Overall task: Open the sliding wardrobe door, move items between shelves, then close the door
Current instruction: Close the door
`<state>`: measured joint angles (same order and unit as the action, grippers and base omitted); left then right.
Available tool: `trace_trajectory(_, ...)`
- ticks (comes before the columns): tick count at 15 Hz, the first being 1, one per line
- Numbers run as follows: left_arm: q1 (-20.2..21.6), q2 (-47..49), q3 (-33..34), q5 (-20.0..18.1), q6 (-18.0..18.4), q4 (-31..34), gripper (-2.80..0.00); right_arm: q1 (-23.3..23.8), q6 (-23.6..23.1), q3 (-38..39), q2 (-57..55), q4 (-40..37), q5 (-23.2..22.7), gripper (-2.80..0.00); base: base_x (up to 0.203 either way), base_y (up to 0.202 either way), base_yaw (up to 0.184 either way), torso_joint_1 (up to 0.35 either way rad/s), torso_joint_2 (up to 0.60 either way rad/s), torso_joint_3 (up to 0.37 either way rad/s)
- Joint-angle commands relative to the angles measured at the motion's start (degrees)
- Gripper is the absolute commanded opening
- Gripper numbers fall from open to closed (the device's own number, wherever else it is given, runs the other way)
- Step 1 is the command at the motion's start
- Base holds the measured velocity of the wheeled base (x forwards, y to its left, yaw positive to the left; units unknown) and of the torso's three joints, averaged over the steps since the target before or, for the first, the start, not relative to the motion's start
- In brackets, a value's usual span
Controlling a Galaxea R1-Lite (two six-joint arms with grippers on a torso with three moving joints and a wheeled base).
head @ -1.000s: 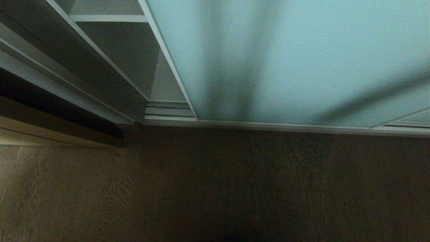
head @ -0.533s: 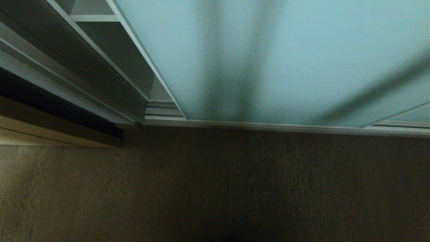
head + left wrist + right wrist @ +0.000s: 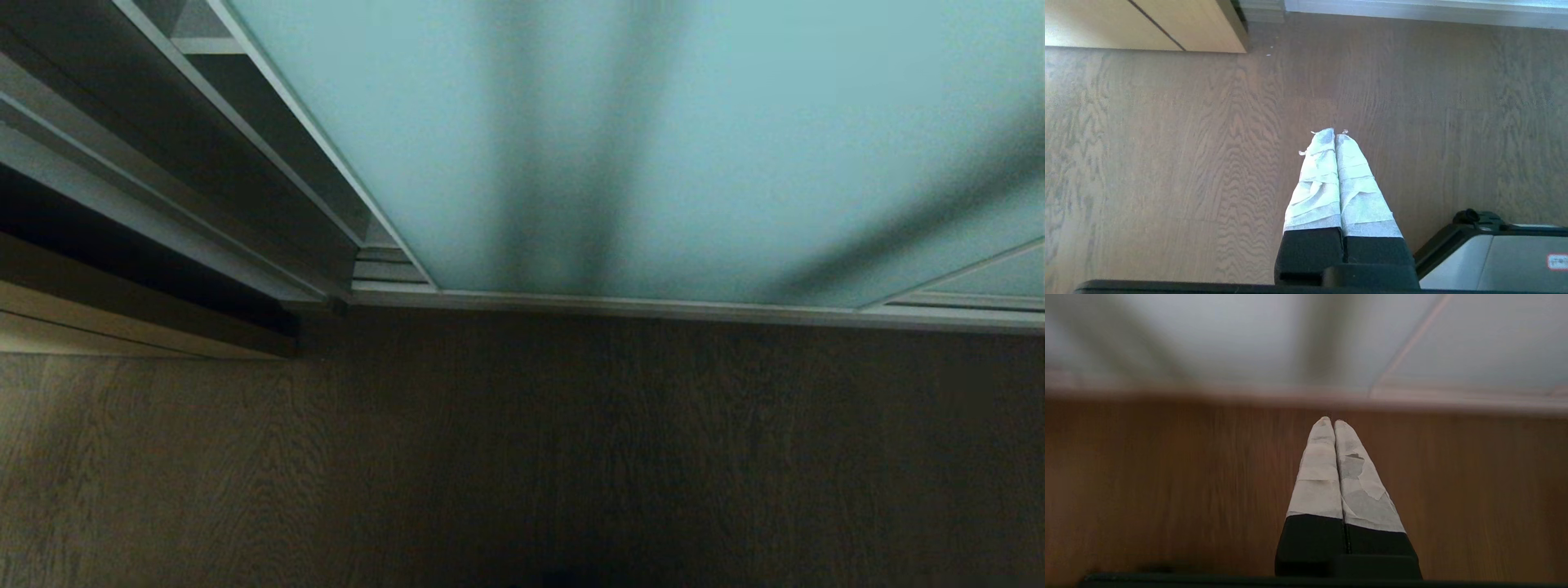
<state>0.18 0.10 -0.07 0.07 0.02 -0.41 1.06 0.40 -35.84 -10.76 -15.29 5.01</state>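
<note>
The sliding wardrobe door [image 3: 653, 139], frosted pale blue-green glass in a thin silver frame, fills most of the head view above the bottom track [image 3: 653, 309]. A narrow gap remains at its left edge, where the end of a white shelf [image 3: 204, 46] shows. The items are out of view. Neither arm is in the head view. In the right wrist view my right gripper [image 3: 1329, 421] is shut and empty, held over the wood floor just short of the door [image 3: 1249, 339]. My left gripper [image 3: 1334, 134] is shut and empty, parked pointing nearly level over the floor.
Dark wood floor [image 3: 522, 457] runs in front of the wardrobe. The wardrobe's side panel and a light wood panel [image 3: 122, 327] stand at the left. Part of my base [image 3: 1494, 253] shows beside the left gripper.
The glass door has slid left, narrowing the gap from wide to a thin strip and covering most of the shelf. The floor and track have not shifted.
</note>
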Motion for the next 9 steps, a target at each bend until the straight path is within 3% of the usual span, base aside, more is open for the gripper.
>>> trace_trajectory(1,0.05,0.08,-0.01,0.01,-0.02,-0.02,-2.80,-0.83,-0.30,9.64,8.89,0.08,1.31,-2.80,0.000,0.000,0.000,0.000,0.00,0.000)
trace_trajectory(4,-0.01,0.08,-0.01,0.01,-0.02,-0.02,-2.80,-0.96,-0.52,19.81,10.70,3.63,2.56,-2.80,0.000,0.000,0.000,0.000,0.00,0.000)
trace_trajectory(7,-0.01,0.08,-0.01,0.01,0.06,-0.02,-2.80,-0.99,-0.92,33.28,10.81,17.94,2.52,-2.80,0.000,0.000,0.000,0.000,0.00,0.000)
trace_trajectory(9,0.04,0.08,-0.01,0.01,-0.02,-0.02,-2.80,-1.04,-1.45,36.24,10.84,22.76,1.47,-2.80,0.000,0.000,0.000,0.000,0.00,0.000)
